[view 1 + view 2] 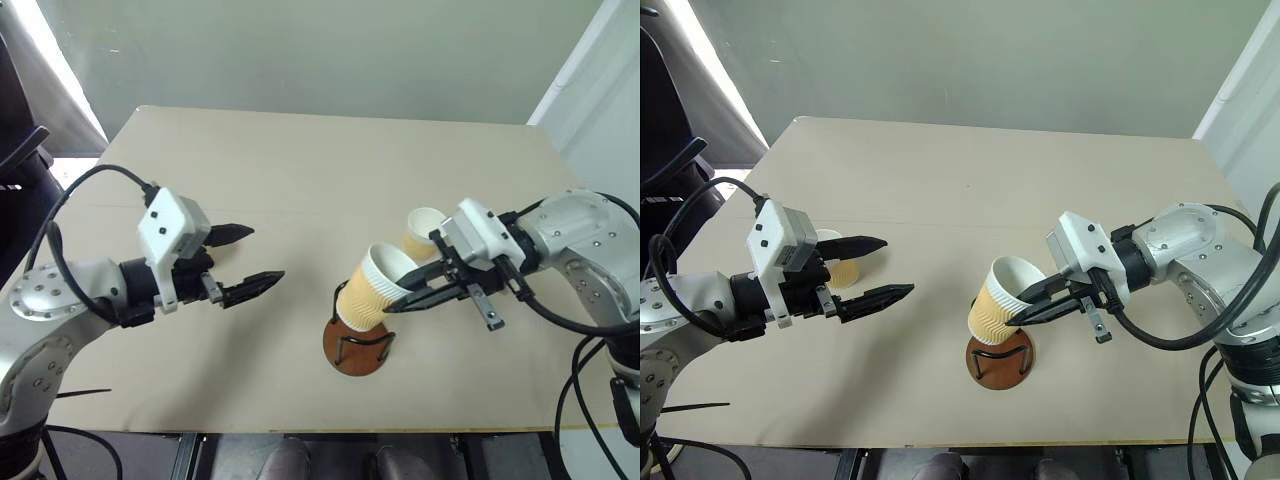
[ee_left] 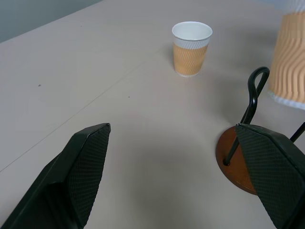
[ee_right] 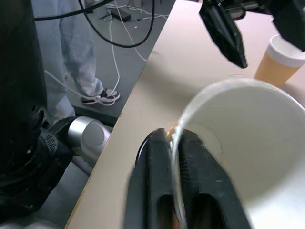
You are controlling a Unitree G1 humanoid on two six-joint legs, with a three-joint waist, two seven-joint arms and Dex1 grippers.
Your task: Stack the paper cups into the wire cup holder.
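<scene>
On the tan table (image 1: 300,180), the right gripper (image 1: 397,300) has its two black fingers pinched over the rim of a tilted paper cup (image 1: 373,288), one finger inside the wall and one outside. That cup leans with its base down among the black wire loops of the wire cup holder (image 1: 358,350), whose round reddish-brown base rests near the table's front edge. A second cup (image 1: 421,231) stands upright on the table just behind the right gripper. A third cup (image 1: 843,262) stands upright behind the left gripper (image 1: 240,262), whose fingers are spread wide with nothing between them, hovering well apart from the holder
</scene>
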